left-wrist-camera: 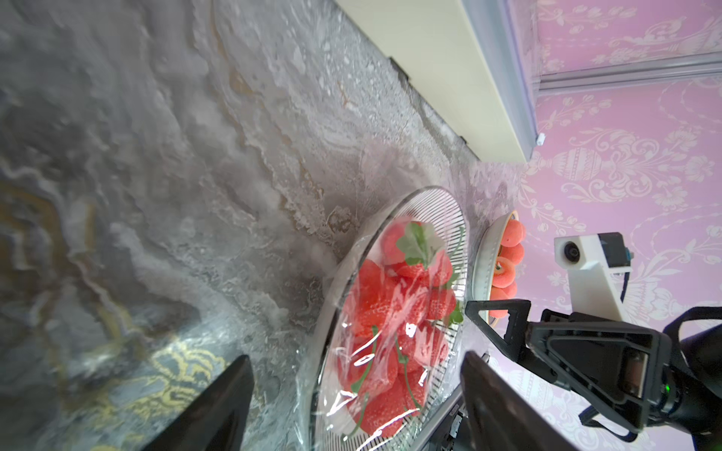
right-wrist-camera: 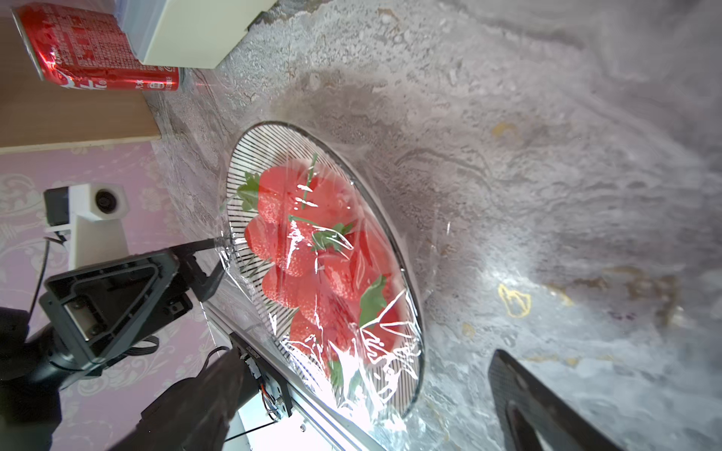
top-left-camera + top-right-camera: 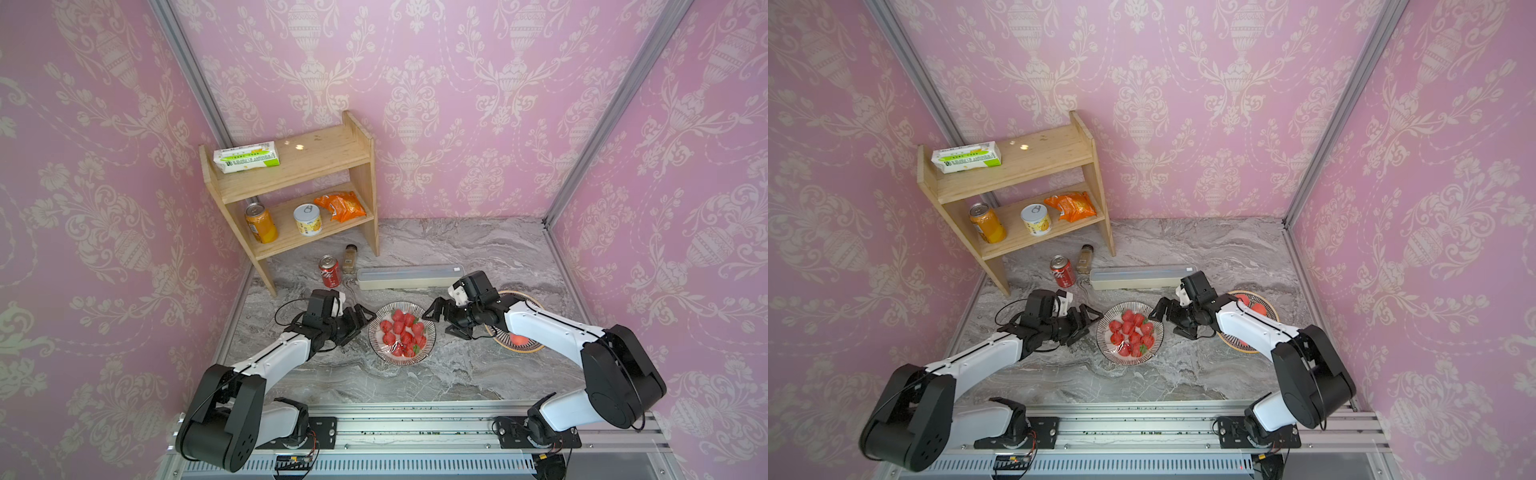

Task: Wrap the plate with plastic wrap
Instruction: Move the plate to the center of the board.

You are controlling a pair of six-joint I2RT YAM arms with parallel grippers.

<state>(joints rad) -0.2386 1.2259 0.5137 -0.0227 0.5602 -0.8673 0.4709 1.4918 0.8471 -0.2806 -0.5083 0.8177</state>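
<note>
Plate (image 3: 430,338) sits mid-table (image 3: 478,374), loaded with strawberries (image 3: 402,330). Plastic wrap (image 2: 375,351) is already over it, crinkled and glossy, and spills past the near rim onto the table. Dispenser box (image 3: 409,277) lies just beyond the plate on the far side, long axis left-right.

Left pincer (image 3: 364,328) is at the plate's left edge, released and spread wide; one fingertip (image 2: 213,244) is at the wrap's edge, but I cannot tell if it touches. Right pincer (image 3: 435,325) is at the plate's right edge, released, fully spread, holding nothing.

A red can (image 3: 329,271) and a spice bottle (image 3: 348,258) stand off the box's left end. A second plate with peaches (image 3: 515,350) is on the right, partly under the right arm. The wooden shelf (image 3: 291,166) is at far left.
</note>
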